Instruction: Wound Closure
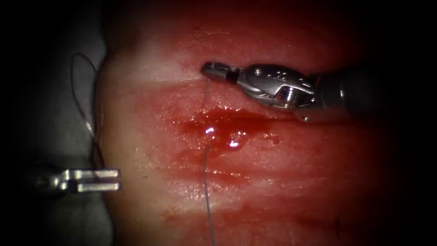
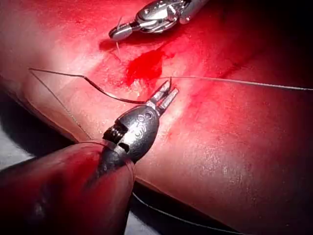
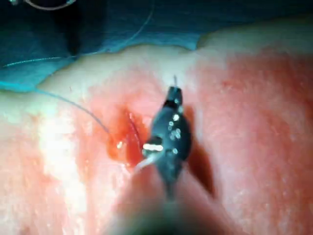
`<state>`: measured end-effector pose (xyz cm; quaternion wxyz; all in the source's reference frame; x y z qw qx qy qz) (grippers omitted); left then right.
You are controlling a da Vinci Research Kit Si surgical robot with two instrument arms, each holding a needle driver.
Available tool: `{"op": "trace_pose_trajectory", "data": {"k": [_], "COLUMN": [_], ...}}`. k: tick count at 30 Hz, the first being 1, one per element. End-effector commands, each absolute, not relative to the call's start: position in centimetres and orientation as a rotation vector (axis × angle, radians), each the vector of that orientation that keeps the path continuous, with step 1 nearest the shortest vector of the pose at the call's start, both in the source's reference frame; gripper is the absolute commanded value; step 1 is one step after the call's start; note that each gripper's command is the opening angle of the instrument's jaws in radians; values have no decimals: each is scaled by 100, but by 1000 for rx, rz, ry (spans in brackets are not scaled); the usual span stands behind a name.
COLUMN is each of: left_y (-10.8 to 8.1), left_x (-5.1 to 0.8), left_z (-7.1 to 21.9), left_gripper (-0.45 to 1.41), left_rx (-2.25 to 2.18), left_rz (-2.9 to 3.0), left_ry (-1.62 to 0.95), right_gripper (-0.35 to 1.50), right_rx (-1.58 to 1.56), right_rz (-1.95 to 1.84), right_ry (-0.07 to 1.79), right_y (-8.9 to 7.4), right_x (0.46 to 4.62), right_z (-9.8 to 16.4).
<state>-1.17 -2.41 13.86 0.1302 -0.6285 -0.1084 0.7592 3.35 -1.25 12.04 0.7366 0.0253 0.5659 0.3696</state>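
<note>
Endoscope view: the right pincer (image 1: 214,70) is pressed together on the thread (image 1: 205,182) just above the cut (image 1: 223,127), near the far edge of the tissue (image 1: 282,196). The strand drops from it into the red fluid (image 1: 227,119) and comes out again toward the near edge. The left pincer (image 1: 107,180) is spread and holds the needle. It sits at the tissue's left edge, well apart from the cut, with bare tissue between them.

Left wrist view: the left pincer (image 2: 167,95) is slightly spread. The dark curved needle, with the thread trailing from it, runs into its jaws. The right pincer (image 2: 120,32) lies beyond the red pool.

Right wrist view: the right pincer (image 3: 173,93) is closed, with a short thread end at its tip. I cannot tell where the needle lies in this view.
</note>
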Motion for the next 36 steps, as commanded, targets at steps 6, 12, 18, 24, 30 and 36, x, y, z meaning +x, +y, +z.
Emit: {"op": "trace_pose_trajectory", "data": {"k": [6, 12, 18, 24, 30, 36], "left_y": [-252, -251, -227, -182, -135, -105], "left_x": [-122, -122, -125, -135, -152, -171], "left_z": [1391, 1391, 1393, 1406, 1430, 1451], "left_gripper": [-45, -45, -21, -45, -45, -45], "left_rx": [-1824, -1824, -1750, -1702, -1632, -1574], "left_rz": [2202, 2202, 2196, 2142, 2128, 2123], "left_ry": [-322, -323, -243, -153, -75, -10], "right_gripper": [-35, 56, 125, 126, 126, 121], "right_rx": [53, 132, 161, 184, 205, 203], "right_rz": [823, 857, 876, 887, 861, 834], "right_ry": [1248, 1279, 1285, 1325, 1364, 1368], "right_y": [-127, -122, -117, -122, -142, -152], "right_x": [344, 343, 334, 315, 294, 282], "right_z": [1207, 1207, 1195, 1166, 1131, 1120]}}
